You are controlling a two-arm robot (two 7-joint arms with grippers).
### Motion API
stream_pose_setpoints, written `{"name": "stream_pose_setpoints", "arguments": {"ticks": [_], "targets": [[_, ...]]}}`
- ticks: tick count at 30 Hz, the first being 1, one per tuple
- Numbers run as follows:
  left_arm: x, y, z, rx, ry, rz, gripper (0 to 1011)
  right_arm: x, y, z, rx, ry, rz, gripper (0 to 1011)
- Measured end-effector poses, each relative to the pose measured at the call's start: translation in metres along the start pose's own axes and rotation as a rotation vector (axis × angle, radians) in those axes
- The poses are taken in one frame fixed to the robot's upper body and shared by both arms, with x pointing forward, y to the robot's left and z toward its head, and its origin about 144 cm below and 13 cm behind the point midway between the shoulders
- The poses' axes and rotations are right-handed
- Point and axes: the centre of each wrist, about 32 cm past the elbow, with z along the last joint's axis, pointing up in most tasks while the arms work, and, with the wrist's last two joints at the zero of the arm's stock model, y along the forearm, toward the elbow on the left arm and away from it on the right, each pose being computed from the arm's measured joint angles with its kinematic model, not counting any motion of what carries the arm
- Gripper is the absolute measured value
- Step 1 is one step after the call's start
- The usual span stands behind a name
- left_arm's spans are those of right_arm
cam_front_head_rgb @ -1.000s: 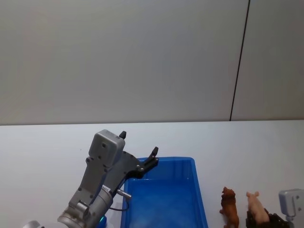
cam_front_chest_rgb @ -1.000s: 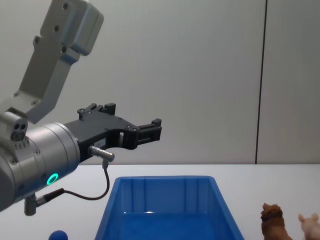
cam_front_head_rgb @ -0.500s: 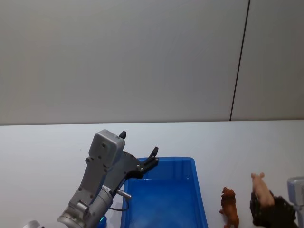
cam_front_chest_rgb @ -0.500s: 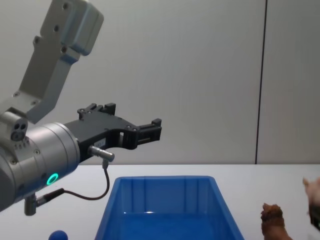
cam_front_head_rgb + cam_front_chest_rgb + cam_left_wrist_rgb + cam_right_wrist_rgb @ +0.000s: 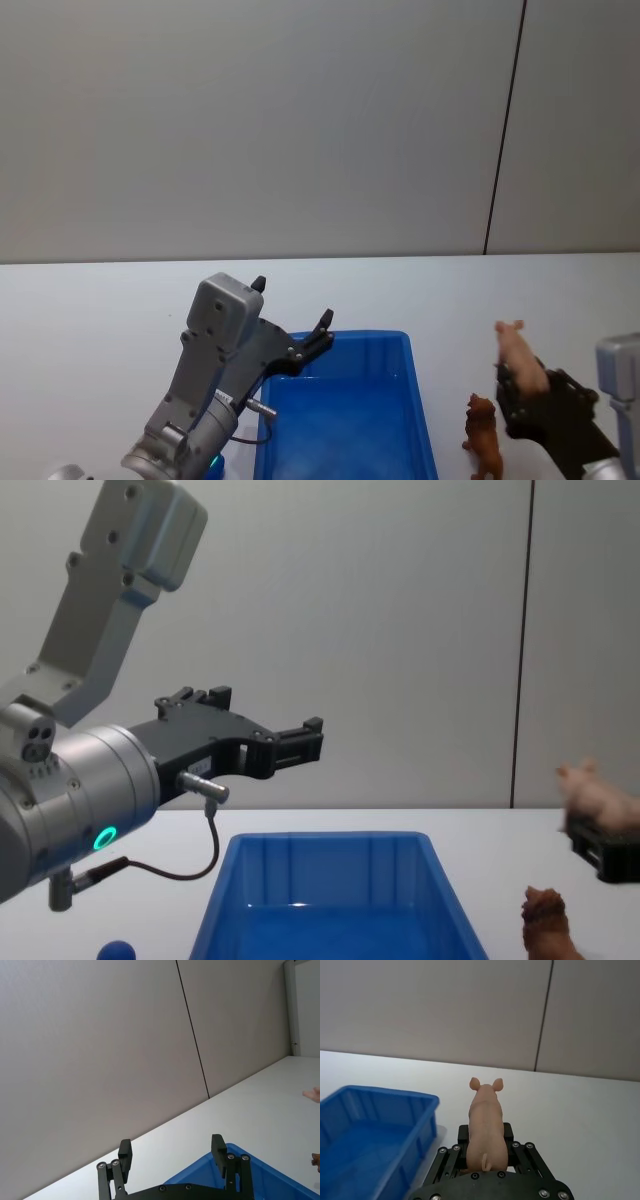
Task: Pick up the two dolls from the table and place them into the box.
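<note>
Raised higher, right gripper (image 5: 525, 384) pinches the smooth pale-pink pig figurine (image 5: 518, 352); left gripper (image 5: 292, 300) hangs spread, bright blue plastic bin (image 5: 420, 400) below it.

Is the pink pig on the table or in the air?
In the air. The right gripper is shut on the pink pig, holding it above the table.

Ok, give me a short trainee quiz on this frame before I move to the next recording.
1. True or false: the right gripper holds the pink doll clear of the table.
2. Fill in: the left gripper, raised near the blue box, has its fingers ____.
3. Where is the brown doll? A in the box; B standing on the table right of the box; C in the left gripper.
Key: 1 true; 2 open; 3 B.
</note>
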Motion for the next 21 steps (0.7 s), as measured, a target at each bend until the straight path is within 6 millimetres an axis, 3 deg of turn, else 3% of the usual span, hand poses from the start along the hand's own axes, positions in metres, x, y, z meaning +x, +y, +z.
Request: {"name": "stream_pose_setpoints", "arguments": {"ticks": [21], "targets": [[0.0,0.0,0.0,0.0,0.0,0.0,1001,-0.026,0.037,0.013,-0.007,0.034,0.308,381]]}}
